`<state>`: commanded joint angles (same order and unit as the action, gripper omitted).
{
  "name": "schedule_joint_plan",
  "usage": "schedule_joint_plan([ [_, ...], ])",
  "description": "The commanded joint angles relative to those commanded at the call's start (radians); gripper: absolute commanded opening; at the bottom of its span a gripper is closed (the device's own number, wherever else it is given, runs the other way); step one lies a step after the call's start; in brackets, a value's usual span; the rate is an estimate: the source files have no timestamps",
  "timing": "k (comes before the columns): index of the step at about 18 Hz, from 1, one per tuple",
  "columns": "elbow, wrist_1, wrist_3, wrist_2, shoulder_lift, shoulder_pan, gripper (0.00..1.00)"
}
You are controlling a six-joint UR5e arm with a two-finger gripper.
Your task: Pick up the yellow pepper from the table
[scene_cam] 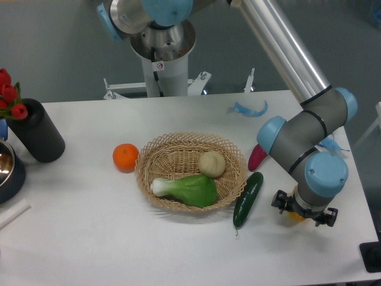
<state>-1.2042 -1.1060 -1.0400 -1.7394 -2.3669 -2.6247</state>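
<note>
I have the gripper low over the yellow pepper, mostly hidden beneath it on the surface. I cannot tell how its fingers stand, so I'd centre them on the pepper's lobes, clear of the cucumber, before closing.

One large white smooth tabletop carries the lot. There is one round woven wicker basket, and it holds two things: one green leafy bok choy with a white stem and one pale beige round potato-like vegetable. Outside the basket lie one round orange fruit, one long dark-green cucumber, and one magenta object, partly hidden by the arm. One small yellow pepper shows only as a sliver under the one claw. At the left stand one black cylindrical vase of red tulips, whose number cannot be told, and one dark metal bowl. Two light-blue scraps lie near the far edge.
</note>
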Motion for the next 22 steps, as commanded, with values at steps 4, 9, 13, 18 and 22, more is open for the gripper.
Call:
schedule_joint_plan([
  [4, 0.000, 0.002, 0.003, -0.006, -0.005, 0.003, 1.00],
  [9, -0.003, 0.002, 0.011, -0.014, -0.003, 0.005, 0.73],
  [13, -0.003, 0.000, 0.009, -0.019, 0.000, 0.003, 0.55],
  [18, -0.003, 0.000, 0.009, -0.011, 0.009, 0.002, 0.34],
  [22, -0.003, -0.011, 0.000, 0.004, 0.040, -0.018, 0.34],
])
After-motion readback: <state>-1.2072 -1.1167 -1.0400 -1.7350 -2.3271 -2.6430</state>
